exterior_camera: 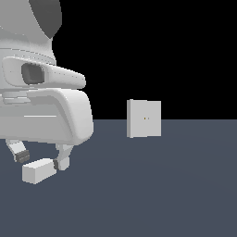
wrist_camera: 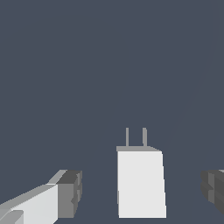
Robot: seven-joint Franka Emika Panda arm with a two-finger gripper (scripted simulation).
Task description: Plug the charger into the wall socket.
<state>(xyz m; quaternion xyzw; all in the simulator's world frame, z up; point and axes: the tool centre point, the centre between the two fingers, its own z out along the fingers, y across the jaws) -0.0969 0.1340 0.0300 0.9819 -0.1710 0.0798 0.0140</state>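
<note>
From the exterior view, the big white arm fills that view's left side, and its claw (exterior_camera: 39, 157) hangs low over the dark blue-grey bench (exterior_camera: 162, 194). The two dark-tipped fingers (exterior_camera: 61, 160) point down with a clear space between them. The charger (exterior_camera: 36, 171), a small white block, lies on the bench right under the fingers; one dark pad sits just beside or against the block's end, and I cannot tell which from here. Well apart from it, toward the exterior view's right and further back, the wall socket (exterior_camera: 145, 118) stands upright on the bench, a flat white square plate with two tiny marks at its centre and a thin side edge showing. In the wrist view, the charger (wrist_camera: 141, 181) lies between the two fingers (wrist_camera: 70, 193), with open bench showing on both sides of it, so the claw is spread wide and gripping nothing. Two thin grey prongs (wrist_camera: 135, 137) stick out of the charger's far end, pointing away from the camera over bare bench (wrist_camera: 109, 65).
</note>
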